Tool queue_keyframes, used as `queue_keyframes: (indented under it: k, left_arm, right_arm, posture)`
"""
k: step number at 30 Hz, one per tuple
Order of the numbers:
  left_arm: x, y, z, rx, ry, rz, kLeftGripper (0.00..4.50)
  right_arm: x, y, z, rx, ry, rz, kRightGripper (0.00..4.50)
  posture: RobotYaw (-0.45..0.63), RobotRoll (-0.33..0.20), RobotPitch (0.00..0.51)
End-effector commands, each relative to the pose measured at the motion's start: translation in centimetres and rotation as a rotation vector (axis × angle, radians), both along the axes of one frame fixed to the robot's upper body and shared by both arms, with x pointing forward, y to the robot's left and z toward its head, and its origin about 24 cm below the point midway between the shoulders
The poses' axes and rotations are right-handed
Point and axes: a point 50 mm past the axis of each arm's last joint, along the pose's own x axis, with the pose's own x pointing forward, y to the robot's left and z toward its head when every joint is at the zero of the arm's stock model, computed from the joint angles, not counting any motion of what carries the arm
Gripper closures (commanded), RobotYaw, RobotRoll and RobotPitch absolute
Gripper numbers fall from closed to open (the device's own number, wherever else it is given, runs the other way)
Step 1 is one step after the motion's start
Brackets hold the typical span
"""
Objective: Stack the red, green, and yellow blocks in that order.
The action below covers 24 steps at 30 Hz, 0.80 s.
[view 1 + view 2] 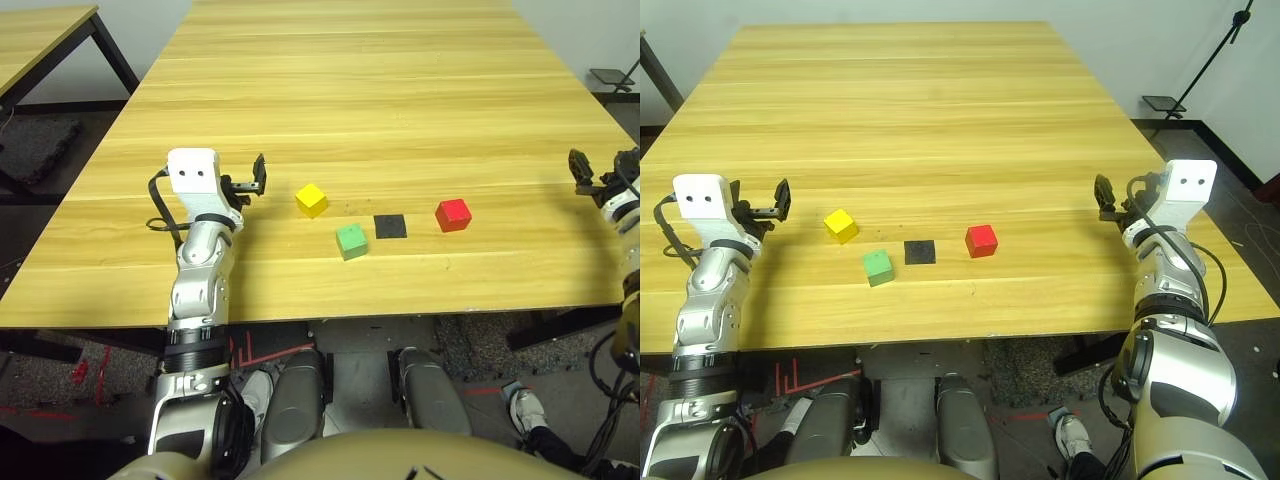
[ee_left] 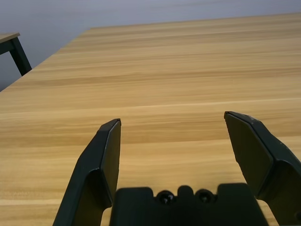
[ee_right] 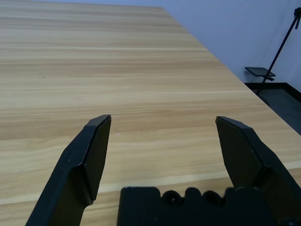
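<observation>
Left hand (image 1: 258,178) wide open, holding nothing, poised above the table (image 1: 940,110) toward its left edge; right hand (image 1: 1118,197) likewise wide open and unloaded near the right edge — both well apart from the blocks, which reads as a ready pose with no stacking begun. All three cubes lie singly near the front edge at mid-table: yellow block (image 1: 841,225) closest to the left hand, green block (image 1: 877,267) just in front of it, red block (image 1: 981,240) on the side of the right hand, a flat black patch (image 1: 920,251) between green and red. Since red is the base, the likely first pick is green — a judgement only.
</observation>
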Motion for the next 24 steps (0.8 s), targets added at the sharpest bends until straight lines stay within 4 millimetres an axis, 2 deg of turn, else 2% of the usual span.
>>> queue_keyframes:
  k: [1,3,5,7,10,15,18,22,24]
  left_arm:
    - [-0.5,0.3,0.0,-0.018,-0.008,0.021,0.02]
    - [-0.7,0.4,-0.2,-0.023,-0.001,0.03,0.02]
    - [-0.9,0.1,0.8,-0.045,-0.024,0.016,0.02]
    - [-0.8,-0.4,2.7,-0.039,-0.064,-0.052,0.02]
    - [-0.5,-1.2,6.1,-0.025,-0.11,-0.216,0.02]
    - [-0.4,-2.5,9.7,0.029,-0.125,-0.545,0.02]
    - [-0.5,-2.7,10.1,0.079,-0.084,-0.682,0.02]
    - [-1.0,-3.2,8.3,0.148,0.043,-0.898,0.02]
    - [-1.3,-3.5,7.5,0.185,0.073,-0.98,0.02]
  right_arm:
    - [-0.1,-0.3,-0.2,0.035,0.007,-0.021,0.0]
    - [-0.1,-0.3,-0.2,0.035,0.012,-0.023,0.0]
    - [0.1,-0.1,0.1,0.028,0.011,0.005,0.0]
    - [0.7,0.4,0.8,0.016,0.009,0.066,0.0]
    - [1.7,1.9,2.2,-0.001,0.033,0.26,0.0]
    - [2.5,5.4,3.2,-0.102,0.157,0.692,0.0]
    - [2.2,6.7,3.5,-0.181,0.242,0.891,0.0]
    - [1.8,8.4,3.4,-0.315,0.374,1.147,0.0]
    - [1.7,8.9,3.4,-0.354,0.417,1.218,0.0]
  posture:
    - [0.17,-0.116,0.058]
    - [0.18,-0.098,0.066]
    - [0.17,-0.092,0.077]
    - [0.17,-0.095,0.087]
    - [0.18,-0.099,0.086]
    - [0.21,-0.112,0.077]
    - [0.21,-0.123,0.074]
    - [0.21,-0.133,0.071]
    - [0.22,-0.135,0.071]
